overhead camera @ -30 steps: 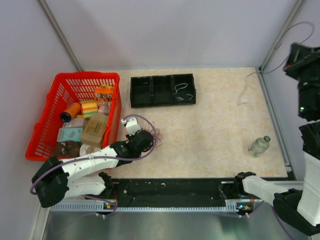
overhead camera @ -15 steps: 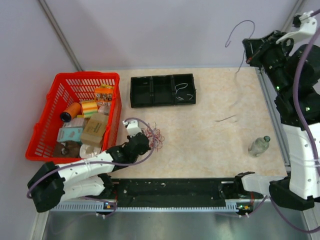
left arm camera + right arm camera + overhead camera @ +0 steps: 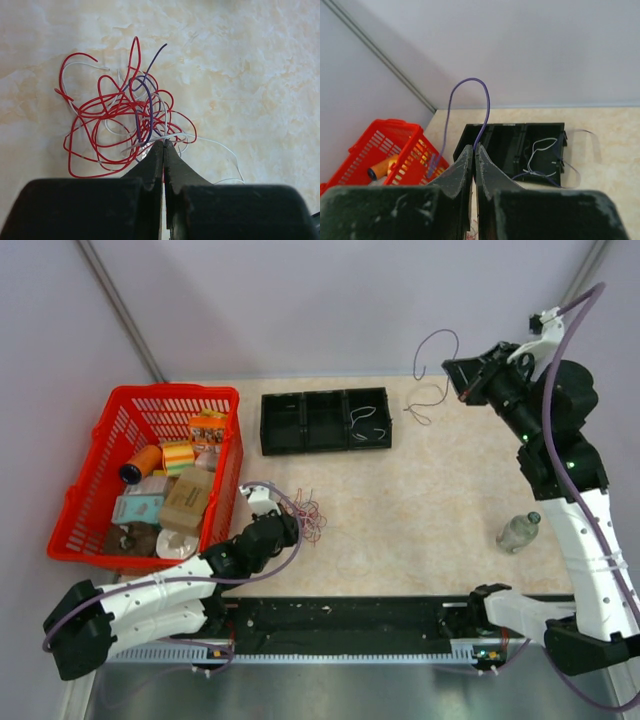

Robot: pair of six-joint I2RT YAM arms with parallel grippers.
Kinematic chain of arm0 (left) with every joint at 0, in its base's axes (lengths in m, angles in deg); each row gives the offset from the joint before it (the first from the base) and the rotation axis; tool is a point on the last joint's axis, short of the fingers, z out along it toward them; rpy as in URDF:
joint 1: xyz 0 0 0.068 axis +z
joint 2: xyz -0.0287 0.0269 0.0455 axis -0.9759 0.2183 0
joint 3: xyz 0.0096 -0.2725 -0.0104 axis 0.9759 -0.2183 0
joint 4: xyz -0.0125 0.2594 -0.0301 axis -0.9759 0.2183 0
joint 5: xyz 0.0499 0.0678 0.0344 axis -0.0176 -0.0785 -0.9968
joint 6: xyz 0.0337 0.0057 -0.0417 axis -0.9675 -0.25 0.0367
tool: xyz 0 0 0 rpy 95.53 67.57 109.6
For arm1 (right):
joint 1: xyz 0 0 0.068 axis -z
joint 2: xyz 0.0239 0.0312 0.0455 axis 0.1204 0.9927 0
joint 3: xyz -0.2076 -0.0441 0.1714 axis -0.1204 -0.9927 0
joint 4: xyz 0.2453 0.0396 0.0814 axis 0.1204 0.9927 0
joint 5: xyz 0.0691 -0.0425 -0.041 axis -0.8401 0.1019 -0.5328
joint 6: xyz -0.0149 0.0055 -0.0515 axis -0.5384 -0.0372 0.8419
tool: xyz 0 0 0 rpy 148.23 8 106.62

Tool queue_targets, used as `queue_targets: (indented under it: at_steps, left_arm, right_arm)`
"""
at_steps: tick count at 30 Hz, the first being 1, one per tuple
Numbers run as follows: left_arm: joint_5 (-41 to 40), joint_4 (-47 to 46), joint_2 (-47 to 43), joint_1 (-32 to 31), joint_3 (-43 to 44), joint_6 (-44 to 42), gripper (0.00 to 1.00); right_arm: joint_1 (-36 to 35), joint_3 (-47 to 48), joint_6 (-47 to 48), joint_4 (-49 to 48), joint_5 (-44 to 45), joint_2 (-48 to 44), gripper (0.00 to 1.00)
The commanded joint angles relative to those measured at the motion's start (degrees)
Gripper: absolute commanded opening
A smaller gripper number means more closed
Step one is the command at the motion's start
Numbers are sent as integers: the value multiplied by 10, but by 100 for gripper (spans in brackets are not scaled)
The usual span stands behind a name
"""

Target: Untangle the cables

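A: From above, where are the cables [image 3: 308, 515]?
B: Bunched on the table [image 3: 430, 490] by the left pincer [image 3: 293, 521]; one purple wire [image 3: 441, 331] is held high by the right pincer [image 3: 462, 380].
A: Wrist views?
B: Left: bunch is pinched shut. Right: wire is squeezed shut.

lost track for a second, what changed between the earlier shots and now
The right fingers, shut on a purple cable, swung in from the far right toward the black tray. The left fingers stay pinched on the tangle; basket and bottle unmoved.
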Motion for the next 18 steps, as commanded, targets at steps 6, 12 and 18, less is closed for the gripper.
queue_targets:
  at_steps: [6, 12, 18]
  left_arm:
    - [12, -46, 14, 2, 3, -14, 0]
    - [31, -51, 38, 1, 18, -35, 0]
    - [37, -56, 37, 1, 17, -39, 0]
  right_arm:
    - [4, -160, -27, -65, -9, -16, 0]
    - [3, -278, -31, -37, -27, -51, 0]
    - [3, -362, -34, 63, -34, -85, 0]
